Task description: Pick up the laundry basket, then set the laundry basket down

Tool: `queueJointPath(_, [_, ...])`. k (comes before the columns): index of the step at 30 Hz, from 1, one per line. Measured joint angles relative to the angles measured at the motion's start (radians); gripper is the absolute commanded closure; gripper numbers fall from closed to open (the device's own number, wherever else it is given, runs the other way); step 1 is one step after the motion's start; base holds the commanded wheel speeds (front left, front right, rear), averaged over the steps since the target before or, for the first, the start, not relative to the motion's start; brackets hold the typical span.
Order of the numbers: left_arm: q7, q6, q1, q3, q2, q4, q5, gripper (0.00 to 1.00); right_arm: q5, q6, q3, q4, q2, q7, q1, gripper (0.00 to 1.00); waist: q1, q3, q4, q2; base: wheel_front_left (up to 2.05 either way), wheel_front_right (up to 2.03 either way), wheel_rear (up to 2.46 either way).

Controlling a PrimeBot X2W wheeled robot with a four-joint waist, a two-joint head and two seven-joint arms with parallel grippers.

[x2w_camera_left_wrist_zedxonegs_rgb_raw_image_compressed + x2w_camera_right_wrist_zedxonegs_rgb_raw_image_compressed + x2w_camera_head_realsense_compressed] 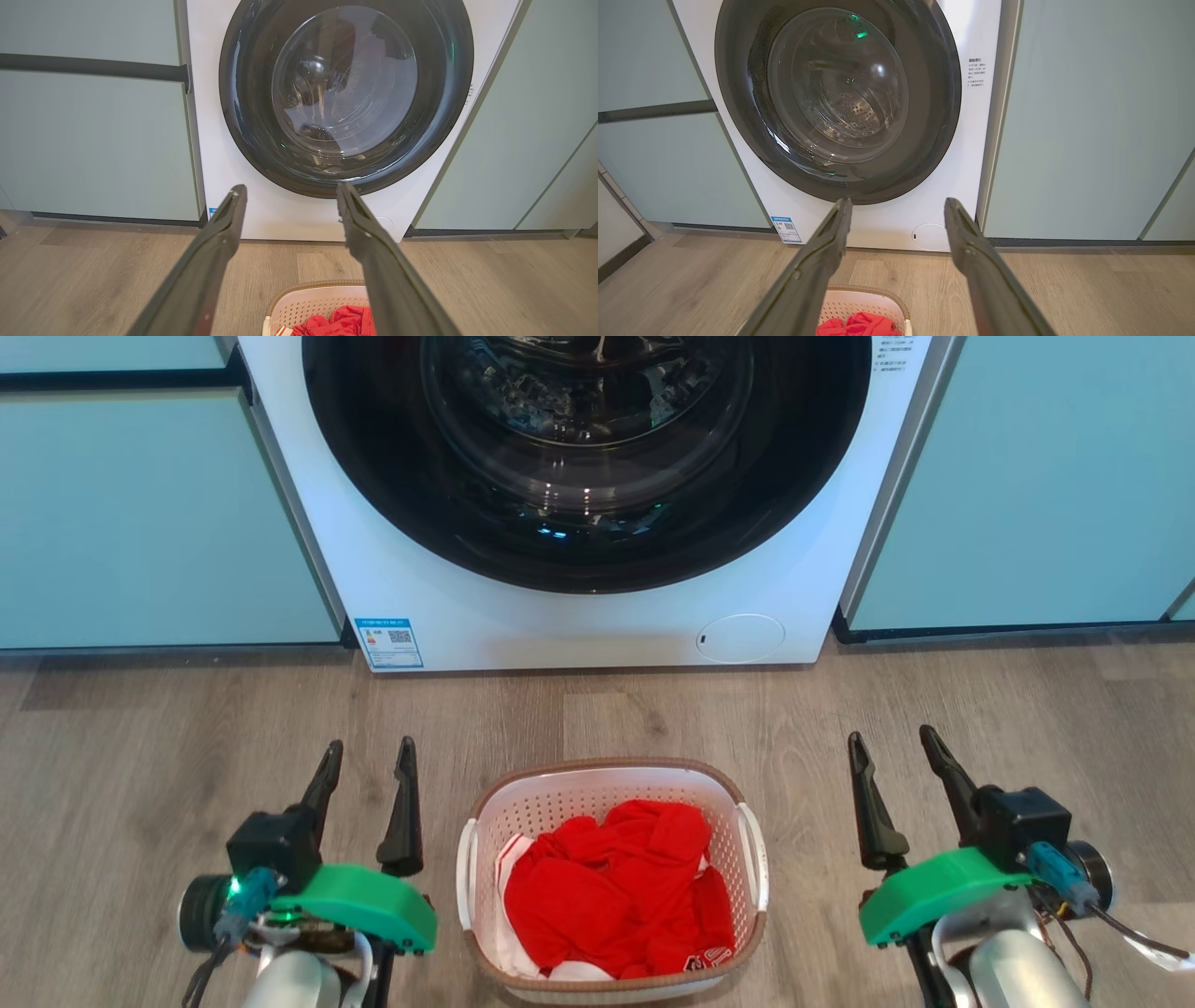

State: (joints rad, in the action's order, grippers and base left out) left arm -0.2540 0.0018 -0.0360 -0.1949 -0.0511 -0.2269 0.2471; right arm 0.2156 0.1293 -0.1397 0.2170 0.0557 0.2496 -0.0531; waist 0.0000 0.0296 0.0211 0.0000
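White laundry basket (560, 803) sits lower centre, between my left gripper (370, 747) and right gripper (891, 737), apart from both, left one nearer; both jaws spread wide, empty.

Laundry basket (579, 798) stands on the floor (140, 756), centre, in front of the washer (560, 625), w/ a gap to it. Clothes (616, 887) lie in the basket. Left end effector (370, 747) is beside the basket on its L, right end effector (890, 735) on its R, both not touching it. L cabinet (140, 523) and R cabinet (1027, 476) flank the washer.
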Motion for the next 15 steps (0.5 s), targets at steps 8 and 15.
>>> queueJointPath(8, [0.0, 0.0, 0.0, 0.0, 0.0, -0.018, -0.001, 0.0, 0.005, 0.0, 0.0, 0.0, 0.0, 0.0, 0.0, 0.0, 0.0, -0.001, -0.001, 0.0, 0.0, 0.0, 0.0])
queueJointPath(15, [0.0, -0.002, 0.0, 0.0, 0.0, -0.04, 0.002, 0.0, 0.005, 0.0, -0.004, 0.002, 0.0, 0.0, 0.0, 0.0, 0.0, -0.001, 0.0, 0.0, 0.0, 0.0, 0.0])
